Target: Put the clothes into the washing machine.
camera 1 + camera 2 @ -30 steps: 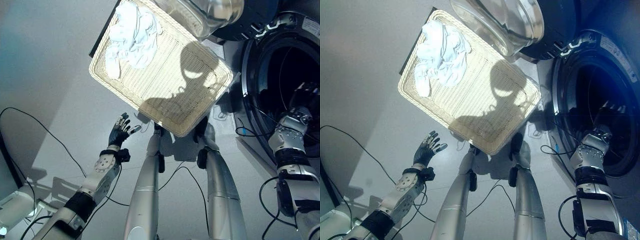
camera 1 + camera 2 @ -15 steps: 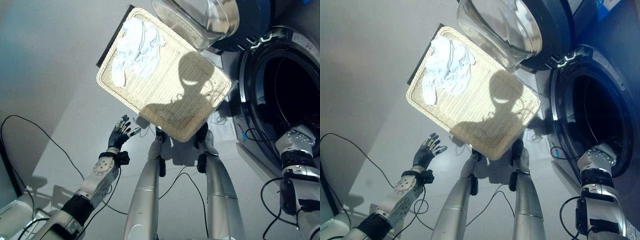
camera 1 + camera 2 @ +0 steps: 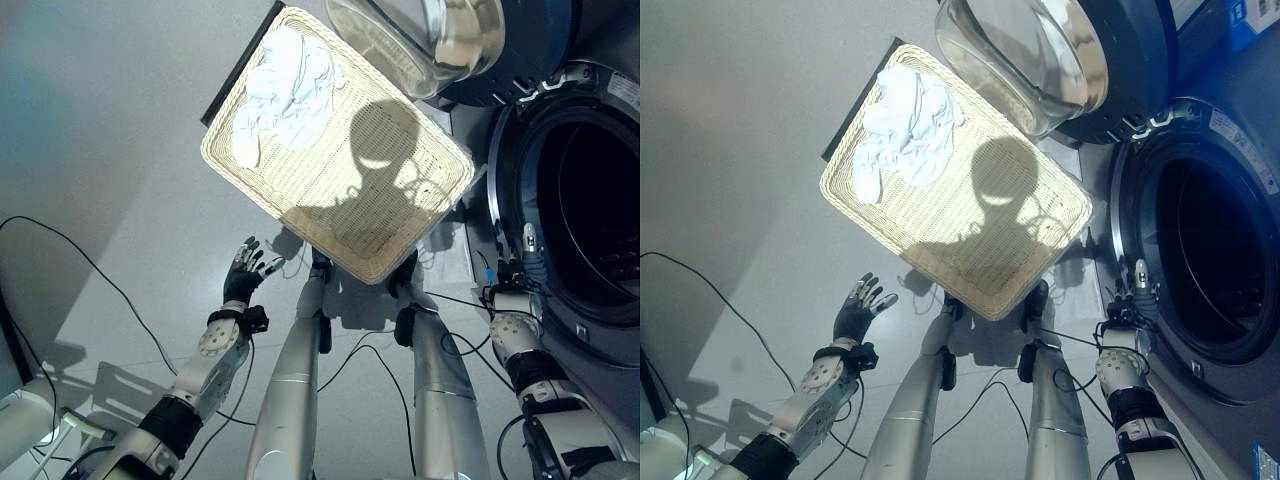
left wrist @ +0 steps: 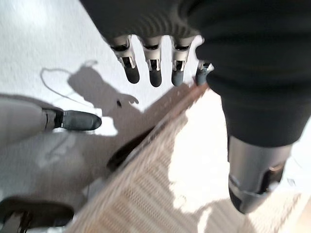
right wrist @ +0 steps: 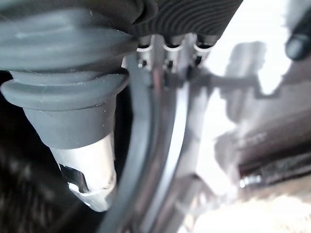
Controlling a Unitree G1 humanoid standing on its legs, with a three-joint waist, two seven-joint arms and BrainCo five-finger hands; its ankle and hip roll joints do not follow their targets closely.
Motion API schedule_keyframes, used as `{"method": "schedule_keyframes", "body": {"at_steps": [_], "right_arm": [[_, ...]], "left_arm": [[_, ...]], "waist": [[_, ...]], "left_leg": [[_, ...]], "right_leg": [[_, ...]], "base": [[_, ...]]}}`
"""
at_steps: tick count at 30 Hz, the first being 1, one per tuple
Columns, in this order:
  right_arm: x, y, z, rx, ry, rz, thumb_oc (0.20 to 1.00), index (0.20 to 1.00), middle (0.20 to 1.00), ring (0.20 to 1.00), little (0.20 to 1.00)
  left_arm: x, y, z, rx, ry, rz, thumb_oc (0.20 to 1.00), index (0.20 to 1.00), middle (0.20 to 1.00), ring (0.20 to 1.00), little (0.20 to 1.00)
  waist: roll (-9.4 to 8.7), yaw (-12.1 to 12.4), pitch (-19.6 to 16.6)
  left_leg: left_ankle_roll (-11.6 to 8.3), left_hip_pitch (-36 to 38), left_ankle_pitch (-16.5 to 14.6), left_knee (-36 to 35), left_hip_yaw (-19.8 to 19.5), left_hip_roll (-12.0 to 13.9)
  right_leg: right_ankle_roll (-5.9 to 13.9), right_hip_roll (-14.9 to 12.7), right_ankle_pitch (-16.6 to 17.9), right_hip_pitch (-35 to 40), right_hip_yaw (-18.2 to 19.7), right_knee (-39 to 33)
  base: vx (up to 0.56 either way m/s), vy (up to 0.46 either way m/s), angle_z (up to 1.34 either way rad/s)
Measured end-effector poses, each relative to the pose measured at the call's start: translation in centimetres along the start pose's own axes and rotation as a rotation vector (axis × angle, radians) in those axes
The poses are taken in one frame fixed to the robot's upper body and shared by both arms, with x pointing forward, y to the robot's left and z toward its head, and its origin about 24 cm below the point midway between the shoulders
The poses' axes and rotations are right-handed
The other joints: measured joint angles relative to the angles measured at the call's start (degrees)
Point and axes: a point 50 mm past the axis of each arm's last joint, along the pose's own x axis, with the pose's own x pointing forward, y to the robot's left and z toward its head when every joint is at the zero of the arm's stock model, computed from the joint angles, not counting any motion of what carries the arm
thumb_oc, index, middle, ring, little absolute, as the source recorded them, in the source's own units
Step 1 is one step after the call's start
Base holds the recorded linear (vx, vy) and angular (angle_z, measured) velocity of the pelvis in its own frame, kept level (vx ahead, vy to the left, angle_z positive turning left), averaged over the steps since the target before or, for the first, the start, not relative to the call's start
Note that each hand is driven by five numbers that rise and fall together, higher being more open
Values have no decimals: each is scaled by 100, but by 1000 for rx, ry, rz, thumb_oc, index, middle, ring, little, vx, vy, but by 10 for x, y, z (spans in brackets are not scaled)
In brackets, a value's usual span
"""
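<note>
A pale, rectangular woven wicker basket [image 3: 400,200] sits on the grey floor [image 3: 110,150] just in front of the front-loading washing machine [image 3: 1230,330], whose round dark drum opening [image 3: 1200,260] stands uncovered. The machine's round door with its clear glass bowl [image 3: 1025,55] is swung wide and hangs over the basket's far edge, beside the corner of the basket nearest the machine. The clothes, a crumpled heap of white cloth [image 3: 285,90], lie inside the basket in its far corner, the one away from the machine, touching the rim there; the remaining woven bottom is bare and partly in shadow. A flat dark board [image 3: 238,70] shows along the basket's outer side by that same corner. The left hand [image 3: 243,275] is held above the floor just off the basket's near edge, its fingers spread and straight with nothing in them; in the left wrist view the dark-tipped fingers [image 4: 154,73] point down past the basket's woven rim [image 4: 146,170] and the thumb stands apart from them. The right hand [image 3: 1132,300] is at the lower rim of the drum opening, fingers pointing up along the door ring; they are spread, and in the right wrist view the hand [image 5: 92,174] lies close against the machine's curved grey rim [image 5: 160,145].
</note>
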Motion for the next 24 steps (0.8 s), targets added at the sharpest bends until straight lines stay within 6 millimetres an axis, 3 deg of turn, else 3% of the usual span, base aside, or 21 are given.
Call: {"method": "schedule_keyframes", "body": {"at_steps": [3, 7, 12, 13, 15, 17, 20, 24], "right_arm": [[-26, 7, -25, -171, 14, 36, 1000, 1000, 1000, 1000, 1000], [-52, -7, -50, -356, 68, 61, 1000, 1000, 1000, 1000, 1000], [-62, -49, -69, -598, 216, 112, 1000, 1000, 1000, 1000, 1000], [-62, -49, -69, -598, 216, 112, 1000, 1000, 1000, 1000, 1000], [-67, -69, -80, -652, 348, 167, 1000, 1000, 1000, 1000, 1000], [-70, -84, -89, -690, 465, 183, 1000, 1000, 1000, 1000, 1000], [-88, -112, -104, -764, 663, 184, 1000, 1000, 1000, 1000, 1000], [-105, -142, -108, -840, 833, 148, 1000, 1000, 1000, 1000, 1000]], "left_arm": [[-3, 8, -11, 17, 18, 66, 1000, 1000, 1000, 1000, 1000], [-11, 20, -36, 11, 86, 152, 1000, 1000, 1000, 1000, 1000], [-23, 42, -72, 47, 211, 212, 1000, 1000, 1000, 1000, 1000], [-23, 42, -72, 47, 211, 212, 1000, 1000, 1000, 1000, 1000], [-31, 55, -80, 62, 237, 209, 1000, 1000, 1000, 1000, 1000], [-32, 58, -87, 110, 273, 186, 1000, 1000, 1000, 1000, 1000], [-35, 62, -96, 184, 324, 141, 1000, 1000, 1000, 1000, 1000], [-39, 68, -104, 261, 385, 112, 1000, 1000, 1000, 1000, 1000]], "waist": [[-65, -106, -7], [-85, -214, -14], [-194, -204, -27], [-194, -204, -27], [-329, -191, -94], [-350, -187, -91], [-396, -182, -88], [-434, -178, -117]], "left_leg": [[56, 376, -43, -50, 44, -24], [144, 760, -129, -99, 168, -40], [209, 1478, -135, -275, 326, -49], [209, 1478, -135, -275, 326, -49], [224, 1902, -147, -415, 428, -76], [264, 2220, -124, -537, 456, -60], [267, 2917, -126, -779, 491, -78], [279, 3456, -170, -933, 599, -67]], "right_leg": [[56, -1, 35, 398, 35, -139], [227, 3, 126, 824, 153, -390], [362, 28, 305, 1614, 280, -845], [362, 28, 305, 1614, 280, -845], [427, 18, 354, 2015, 354, -1087], [455, 56, 442, 2387, 334, -1268], [497, 63, 519, 3115, 338, -1615], [583, 93, 605, 3683, 407, -1954]], "base": [[-72, 226, -5], [-83, 269, -12], [-44, 212, -10], [-39, 202, -12], [-25, 192, -15], [-4, 131, -3], [3, 124, -4], [52, 113, -14]]}}
